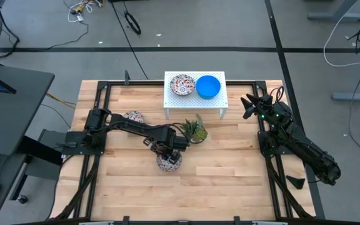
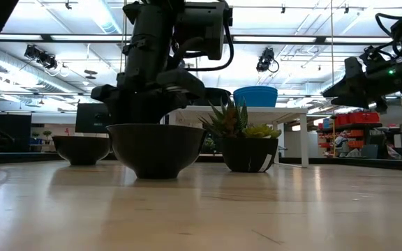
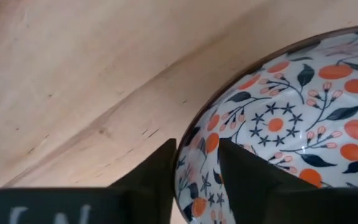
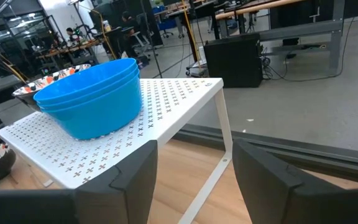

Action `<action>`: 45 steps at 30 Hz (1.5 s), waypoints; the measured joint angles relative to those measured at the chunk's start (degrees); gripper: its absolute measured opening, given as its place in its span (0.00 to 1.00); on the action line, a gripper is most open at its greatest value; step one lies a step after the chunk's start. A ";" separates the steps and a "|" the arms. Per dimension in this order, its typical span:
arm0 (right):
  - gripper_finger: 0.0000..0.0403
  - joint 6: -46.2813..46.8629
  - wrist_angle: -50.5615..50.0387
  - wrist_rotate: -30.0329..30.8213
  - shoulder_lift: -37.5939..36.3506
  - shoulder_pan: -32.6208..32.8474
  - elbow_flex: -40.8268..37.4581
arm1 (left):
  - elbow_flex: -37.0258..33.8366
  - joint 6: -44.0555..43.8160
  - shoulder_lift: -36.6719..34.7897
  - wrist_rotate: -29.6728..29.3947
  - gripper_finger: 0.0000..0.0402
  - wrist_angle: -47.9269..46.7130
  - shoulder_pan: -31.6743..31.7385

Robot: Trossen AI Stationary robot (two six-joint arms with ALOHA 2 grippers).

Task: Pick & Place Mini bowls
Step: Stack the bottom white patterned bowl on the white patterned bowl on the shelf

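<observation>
1. Left gripper (image 1: 167,154) is down over a patterned bowl (image 1: 168,162) at mid-table; fingers (image 3: 157,177) straddle its rim, one inside, one outside, close on the wall.
2. Right gripper (image 1: 250,106) hovers spread near the white shelf (image 1: 195,100).
3. The shelf carries a patterned bowl (image 1: 182,85) beside stacked blue bowls (image 1: 208,87).
4. Another patterned bowl (image 1: 134,117) sits by the left arm; a potted plant (image 1: 194,129) stands nearby.
</observation>
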 joint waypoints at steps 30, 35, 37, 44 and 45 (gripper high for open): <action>0.52 0.00 0.00 -0.02 0.00 0.00 0.00 | 0.00 10.72 -16.52 13.76 0.03 0.01 5.23; 0.52 0.00 0.00 -0.02 0.00 0.00 0.00 | 0.00 15.67 -21.03 17.21 0.03 -0.38 6.93; 0.52 0.00 0.01 0.00 0.00 0.00 0.00 | 0.00 17.82 -22.56 18.13 0.03 -0.46 7.59; 0.52 0.00 0.00 0.00 0.00 0.00 0.00 | 0.27 26.36 -25.44 23.26 0.03 -5.43 10.00; 0.52 0.00 0.00 -0.01 0.00 0.00 0.00 | 0.63 27.99 -25.53 23.33 0.03 -7.20 10.30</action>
